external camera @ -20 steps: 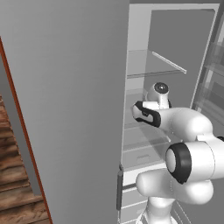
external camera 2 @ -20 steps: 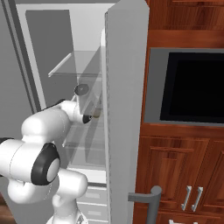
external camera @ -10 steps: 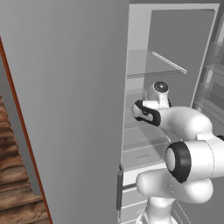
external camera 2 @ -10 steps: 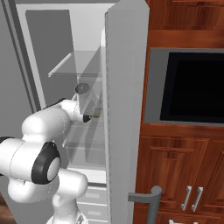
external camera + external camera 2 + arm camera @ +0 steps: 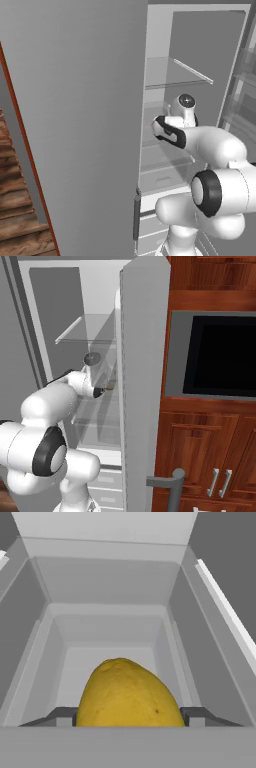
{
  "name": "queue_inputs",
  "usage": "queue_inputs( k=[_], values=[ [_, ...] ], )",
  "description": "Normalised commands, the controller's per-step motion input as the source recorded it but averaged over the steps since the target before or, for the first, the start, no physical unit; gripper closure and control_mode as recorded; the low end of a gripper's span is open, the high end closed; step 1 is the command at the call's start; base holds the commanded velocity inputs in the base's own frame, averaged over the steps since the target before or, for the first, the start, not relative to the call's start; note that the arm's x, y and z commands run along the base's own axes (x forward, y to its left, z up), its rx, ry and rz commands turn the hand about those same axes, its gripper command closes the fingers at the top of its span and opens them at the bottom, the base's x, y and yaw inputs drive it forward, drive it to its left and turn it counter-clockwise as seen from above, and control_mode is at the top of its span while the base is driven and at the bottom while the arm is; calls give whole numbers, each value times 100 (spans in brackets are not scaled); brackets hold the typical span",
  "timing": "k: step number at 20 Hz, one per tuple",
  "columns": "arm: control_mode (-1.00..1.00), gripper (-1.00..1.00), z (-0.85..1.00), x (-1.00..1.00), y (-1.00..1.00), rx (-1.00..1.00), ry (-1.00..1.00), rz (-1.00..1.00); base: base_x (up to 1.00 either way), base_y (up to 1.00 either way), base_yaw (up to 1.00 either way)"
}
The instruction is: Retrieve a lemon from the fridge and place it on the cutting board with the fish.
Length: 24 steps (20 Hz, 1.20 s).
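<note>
Where the arm reaches into the open fridge (image 5: 200, 45), the gripper (image 5: 130, 718) sits between two glass shelves in the white interior, and the hand view shows the lemon (image 5: 129, 695) directly between the two dark fingertips (image 5: 64, 717). The jaws stand closed against the lemon, one tip pressed to each side of the fruit, so the lemon is clamped. The lemon appears as a yellow, slightly pointed oval filling the lower centre of the hand view, with the white back wall and side walls of the compartment behind it. In the left base view, the white arm (image 5: 210, 145) extends past the edge of the grey fridge door (image 5: 75, 100) into the interior. In the right base view, the other door (image 5: 142, 381) stands edge-on in front of the wrist, and a black microwave (image 5: 220, 356) sits in reddish-brown wooden cabinets (image 5: 200, 456) to the right.
</note>
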Motion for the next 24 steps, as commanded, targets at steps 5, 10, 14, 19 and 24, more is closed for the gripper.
queue_inputs(
  k=[5,10,14,19,24],
  values=[
    [-100,100,1,-69,0,0,-8,0,0,0,0],
    [-100,100,15,-68,0,0,-1,0,0,0,0],
    [-100,100,40,-63,0,0,0,0,0,0,0],
    [-100,100,28,-60,0,0,0,0,0,0,0],
    [-100,100,12,-59,0,0,6,0,0,0,0]
  ],
)
